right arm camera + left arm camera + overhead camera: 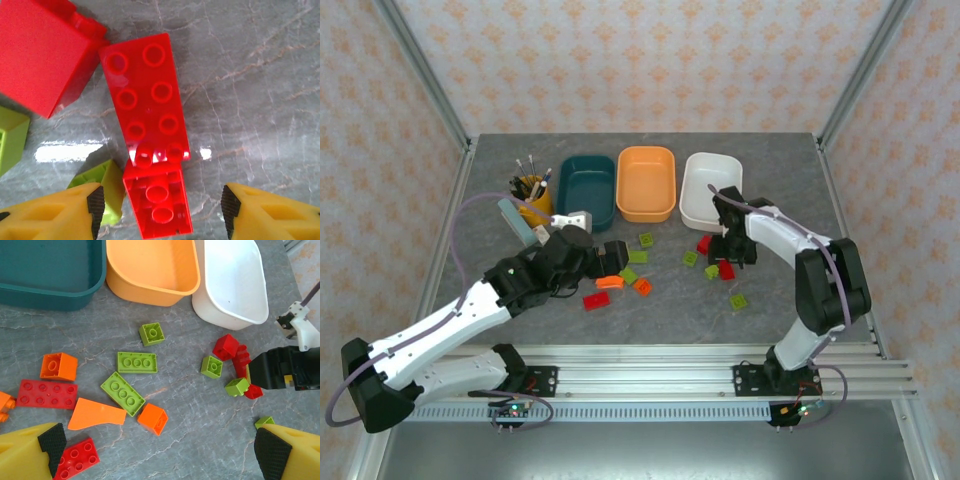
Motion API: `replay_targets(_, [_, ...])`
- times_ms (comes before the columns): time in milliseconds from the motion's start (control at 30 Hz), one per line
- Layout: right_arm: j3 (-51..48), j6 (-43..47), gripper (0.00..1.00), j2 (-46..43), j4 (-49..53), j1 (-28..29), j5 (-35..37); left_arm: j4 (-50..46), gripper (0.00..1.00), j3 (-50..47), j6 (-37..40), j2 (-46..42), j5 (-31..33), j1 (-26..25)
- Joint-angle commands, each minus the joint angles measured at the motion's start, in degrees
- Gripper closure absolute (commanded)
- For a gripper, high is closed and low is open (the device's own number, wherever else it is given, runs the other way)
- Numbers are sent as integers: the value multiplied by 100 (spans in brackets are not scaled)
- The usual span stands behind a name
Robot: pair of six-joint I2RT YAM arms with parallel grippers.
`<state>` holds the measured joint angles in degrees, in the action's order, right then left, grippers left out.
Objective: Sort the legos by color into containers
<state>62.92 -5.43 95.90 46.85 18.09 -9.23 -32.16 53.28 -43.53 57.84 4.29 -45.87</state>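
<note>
Teal bin (50,290) cut by top/left edge; orange brick (4,405) half off left; green brick (11,137) cropped too.

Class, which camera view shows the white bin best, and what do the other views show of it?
Top external: the white bin shows nearly its whole outline and inside, with the right arm crossing one near corner. The left wrist view shows the white bin larger, but the picture's top edge cuts off its far end.

teal bin (587,185), orange bin (646,183), white bin (705,178)
</note>
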Motion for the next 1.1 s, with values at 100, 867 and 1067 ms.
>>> replay_targets(100, [361, -21, 42, 487, -231, 22, 264, 26, 0, -52, -77, -176, 89, -58])
replay_targets(867, [377, -355, 75, 173, 9, 26, 607, 122, 0, 100, 69, -79, -51, -102])
replay_targets(1067, [696, -574, 76, -814, 591, 21, 822, 227, 0, 633, 179, 369, -188, -192])
